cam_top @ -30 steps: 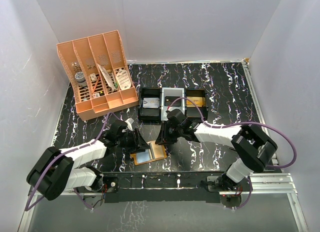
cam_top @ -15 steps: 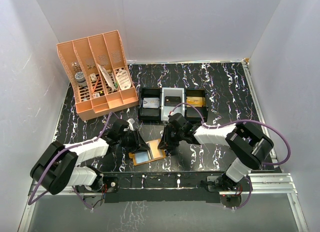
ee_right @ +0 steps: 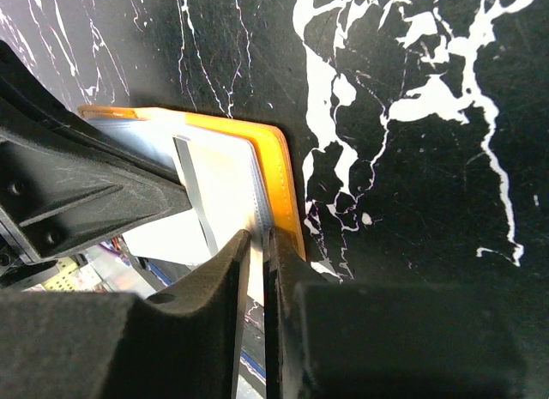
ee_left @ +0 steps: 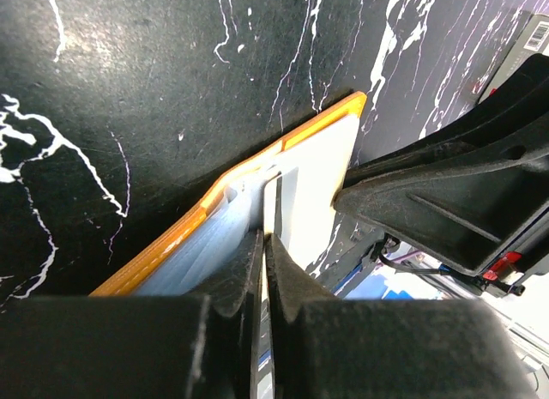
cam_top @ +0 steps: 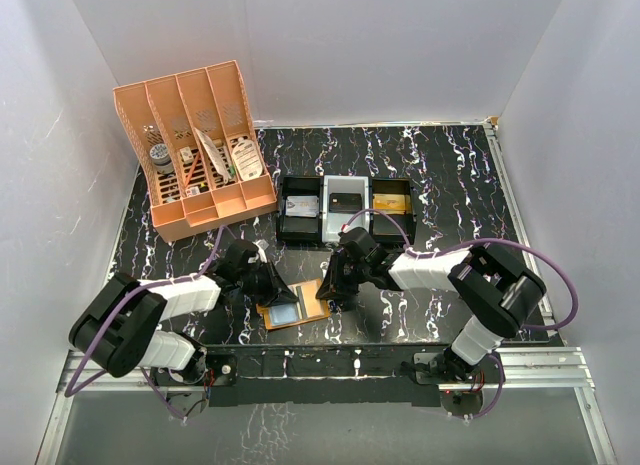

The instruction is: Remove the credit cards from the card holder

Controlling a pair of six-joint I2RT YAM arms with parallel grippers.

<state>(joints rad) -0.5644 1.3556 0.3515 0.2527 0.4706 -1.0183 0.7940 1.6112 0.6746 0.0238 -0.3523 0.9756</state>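
Observation:
The orange card holder [cam_top: 312, 307] lies open on the black marbled table, between both grippers. My left gripper [cam_top: 276, 288] is shut on the edge of a thin pale credit card [ee_left: 276, 202] that stands out of the holder's right panel. My right gripper [cam_top: 334, 288] is shut on the right edge of the holder's right half [ee_right: 281, 180], pinching the orange cover and its inner panel. The card shows as a grey strip in the right wrist view [ee_right: 196, 193]. Any other cards in the pockets are hidden.
Two black trays [cam_top: 345, 225] and a pale grey one between them stand behind the holder, with a card [cam_top: 300, 207], a small black box [cam_top: 346, 200] and a gold block [cam_top: 392, 202]. A large orange slotted organizer [cam_top: 195, 150] stands at the back left. White walls surround the table.
My right gripper has come down and closed on the holder's right half. My left gripper has come down slightly and closed on the card's edge.

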